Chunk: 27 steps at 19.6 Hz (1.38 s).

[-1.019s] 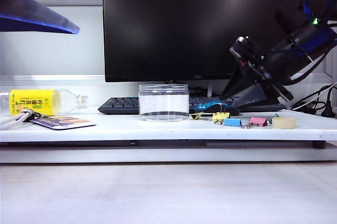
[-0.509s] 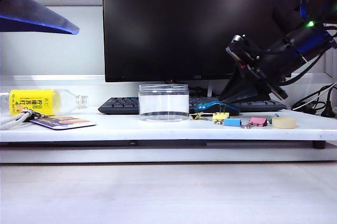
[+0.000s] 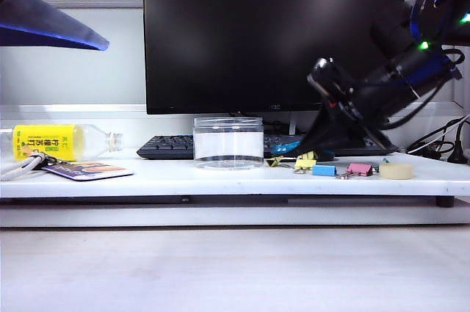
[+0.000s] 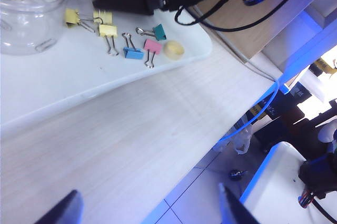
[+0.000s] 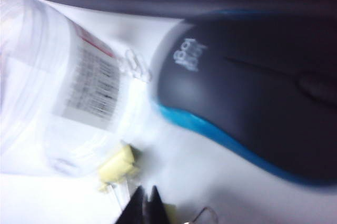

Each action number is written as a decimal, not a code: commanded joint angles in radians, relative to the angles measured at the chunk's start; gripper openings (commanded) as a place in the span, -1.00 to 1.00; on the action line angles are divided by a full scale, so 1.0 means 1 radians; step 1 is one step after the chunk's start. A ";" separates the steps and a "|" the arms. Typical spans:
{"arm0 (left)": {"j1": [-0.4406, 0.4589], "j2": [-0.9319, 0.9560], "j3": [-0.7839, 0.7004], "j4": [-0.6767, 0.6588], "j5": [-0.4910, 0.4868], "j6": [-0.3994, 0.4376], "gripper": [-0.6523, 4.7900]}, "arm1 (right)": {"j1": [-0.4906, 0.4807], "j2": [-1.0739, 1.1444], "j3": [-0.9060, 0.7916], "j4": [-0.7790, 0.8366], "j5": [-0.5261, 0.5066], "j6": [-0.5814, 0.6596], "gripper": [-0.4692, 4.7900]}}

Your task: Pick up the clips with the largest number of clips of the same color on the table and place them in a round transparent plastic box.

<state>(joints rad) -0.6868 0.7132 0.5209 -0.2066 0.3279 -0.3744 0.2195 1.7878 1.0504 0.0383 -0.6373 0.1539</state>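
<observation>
Right gripper (image 3: 305,155) is down at the table (image 3: 220,178) by the cluster of small pale-yellow binder clips with silver wire handles (image 4: 108,30), just in front of the black-and-blue computer mouse (image 5: 247,87); in the right wrist view its fingers (image 5: 138,207) are pressed together with a bit of yellow and a wire loop at the tips, but whether a clip is actually pinched I cannot tell, tips are cut off at the frame edge. Left gripper (image 4: 152,211) hangs high and off to the left side, well apart from everything, fingers spread wide, holding nothing. Round transparent plastic box (image 3: 228,142) stands upright on the table in front of the black keyboard (image 3: 165,147), just beside the yellow clips; no yellow clip visible inside it, only a few small wire paper clips seen at or through its wall. Left wrist view shows three yellow clips on the table next to the box, plus a blue binder clip (image 4: 134,52), pink binder clip (image 4: 153,46), teal clip (image 4: 159,31) and a roll of beige tape (image 4: 173,49) further out. Judgement: task barely started, first yellow clip being grabbed, none delivered; all three left to lift and drop in the box. Yellow-labelled plastic bottle (image 3: 55,142) lies on its side far left, not involved.
</observation>
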 commanded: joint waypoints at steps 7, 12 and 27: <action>-0.001 -0.002 0.004 -0.001 -0.021 0.015 0.50 | 0.000 -0.002 0.008 0.056 -0.061 0.056 -0.85; -0.001 -0.002 0.004 -0.036 -0.060 0.035 0.50 | 0.002 -0.002 0.125 0.055 -0.169 0.119 -0.85; -0.001 -0.002 0.004 -0.051 -0.105 0.053 0.50 | 0.187 0.032 0.191 0.142 -0.090 0.096 -0.85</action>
<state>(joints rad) -0.6868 0.7132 0.5205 -0.2600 0.2195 -0.3290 0.4076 1.8107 1.2369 0.1627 -0.7364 0.2531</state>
